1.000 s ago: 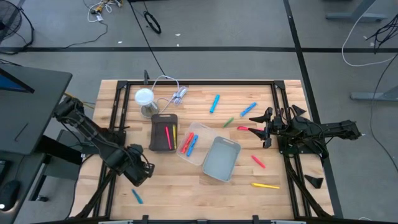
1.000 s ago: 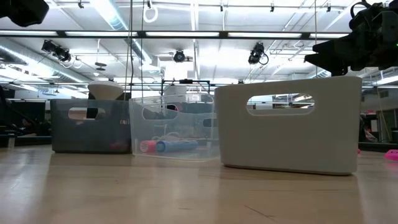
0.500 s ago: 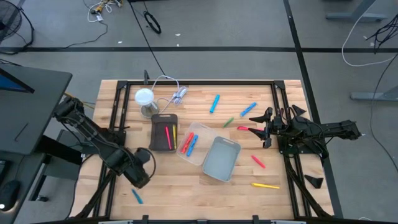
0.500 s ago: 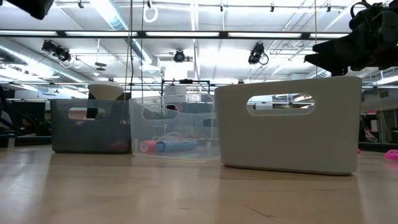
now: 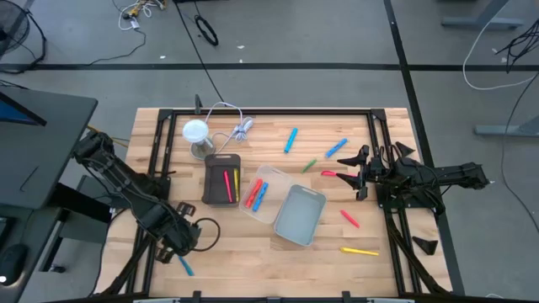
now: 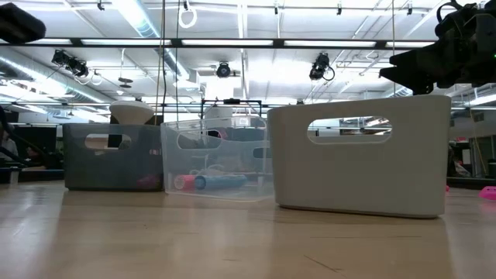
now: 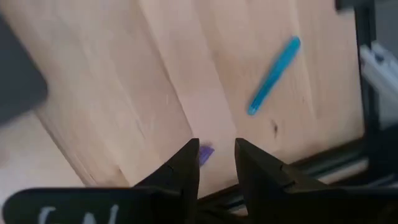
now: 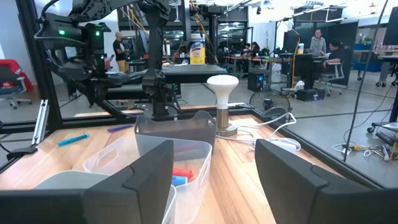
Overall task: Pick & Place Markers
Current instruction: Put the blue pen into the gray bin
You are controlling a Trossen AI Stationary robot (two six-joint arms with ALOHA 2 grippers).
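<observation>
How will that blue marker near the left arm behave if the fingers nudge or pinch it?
The blue marker is a thin straight stick lying flat on the bare wooden table, so it looks stiff and light. Its rounded body would probably roll or skid sideways if nudged off-centre. The left gripper shows only a narrow gap between its fingers, so a pinch across its width seems more reliable.

Bench [image 5: 253, 252]: pale wood planks, black frame rails. Three bins at centre: dark grey bin [image 5: 221, 178] with red and yellow markers inside; clear bin [image 5: 268, 181] with red and blue markers; light grey bin [image 5: 299, 215]. Loose markers: blue marker [image 5: 290, 140] at 12 o'clock, yellow marker [image 5: 360, 251] at 4 o'clock, blue marker [image 7: 274, 74] near left arm. Lamp [image 5: 195, 132]: white. Arms: black.
</observation>
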